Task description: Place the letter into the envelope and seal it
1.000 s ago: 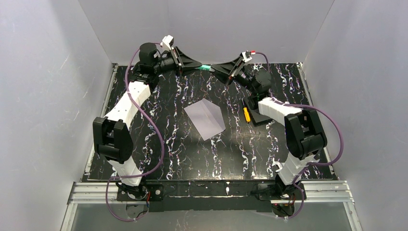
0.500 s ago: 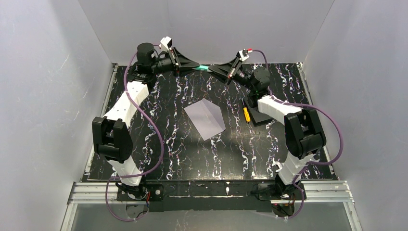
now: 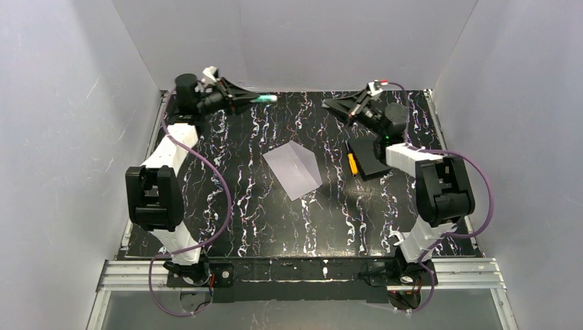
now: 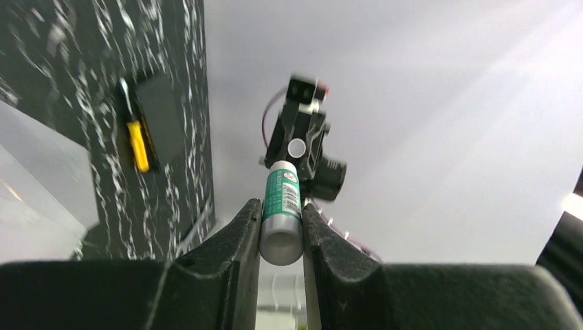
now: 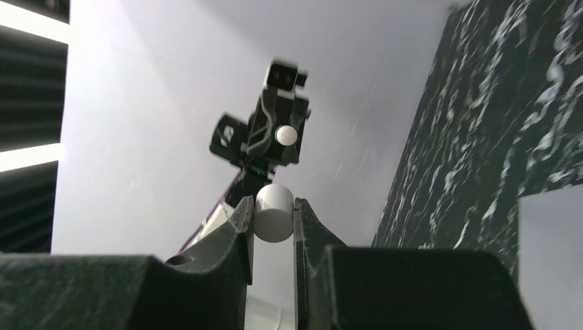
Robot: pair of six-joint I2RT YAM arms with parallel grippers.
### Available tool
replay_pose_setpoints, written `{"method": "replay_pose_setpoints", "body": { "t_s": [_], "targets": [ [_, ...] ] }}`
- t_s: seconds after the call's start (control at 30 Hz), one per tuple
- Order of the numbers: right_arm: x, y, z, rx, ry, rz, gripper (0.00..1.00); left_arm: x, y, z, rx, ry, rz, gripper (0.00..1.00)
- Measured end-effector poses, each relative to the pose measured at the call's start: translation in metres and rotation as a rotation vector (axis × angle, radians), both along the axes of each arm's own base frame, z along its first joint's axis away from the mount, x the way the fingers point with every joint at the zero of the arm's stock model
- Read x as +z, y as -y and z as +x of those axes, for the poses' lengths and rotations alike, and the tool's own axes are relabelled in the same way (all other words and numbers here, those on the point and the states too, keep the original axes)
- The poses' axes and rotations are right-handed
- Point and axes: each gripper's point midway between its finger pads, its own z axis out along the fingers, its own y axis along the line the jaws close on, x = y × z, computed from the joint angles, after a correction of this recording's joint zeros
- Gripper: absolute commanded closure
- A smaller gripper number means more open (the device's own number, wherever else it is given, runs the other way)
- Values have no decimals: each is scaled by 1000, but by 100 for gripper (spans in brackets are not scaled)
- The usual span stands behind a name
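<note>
The pale lavender-white envelope (image 3: 294, 170) lies flat in the middle of the table; a part also shows in the left wrist view (image 4: 31, 185) and in the right wrist view (image 5: 550, 261). The cream-tan letter is not in view. My left gripper (image 3: 265, 100) (image 4: 282, 237) is raised at the back left, shut on a green glue stick (image 4: 282, 206). My right gripper (image 3: 330, 104) (image 5: 273, 220) is raised at the back right, shut on the white cap (image 5: 274, 213). The two grippers face each other with a gap between them.
A small black box (image 3: 371, 159) with a yellow item (image 3: 352, 163) at its left side lies right of the envelope; both show in the left wrist view (image 4: 161, 117). Grey walls enclose the table on three sides.
The two grippers met at the back centre on the glue stick. They have drawn apart: the left moved left with the stick, the right moved right with the cap.
</note>
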Motion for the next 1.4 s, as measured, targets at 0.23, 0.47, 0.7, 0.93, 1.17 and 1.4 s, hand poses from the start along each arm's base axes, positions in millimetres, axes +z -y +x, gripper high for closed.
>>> {"method": "replay_pose_setpoints", "body": {
  "t_s": [0.23, 0.47, 0.7, 0.93, 1.17, 1.4],
  "targets": [
    [-18, 30, 19, -100, -18, -50, 99, 2, -39, 22, 122, 10, -28, 100],
    [-78, 23, 39, -177, -10, -634, 99, -12, -26, 11, 87, 13, -17, 100],
    [-194, 38, -20, -66, -128, -1247, 97, -44, -27, -3, 82, -12, 36, 100],
    [-267, 72, -65, 72, -232, -1592, 80, -69, -15, -23, 44, -16, 169, 100],
    [-282, 96, -72, 65, -240, -1704, 44, -80, -6, -34, -2, -12, 271, 100],
    [-277, 93, -71, 57, -216, -1685, 26, -90, -8, -41, -20, -35, 311, 100]
  ]
}}
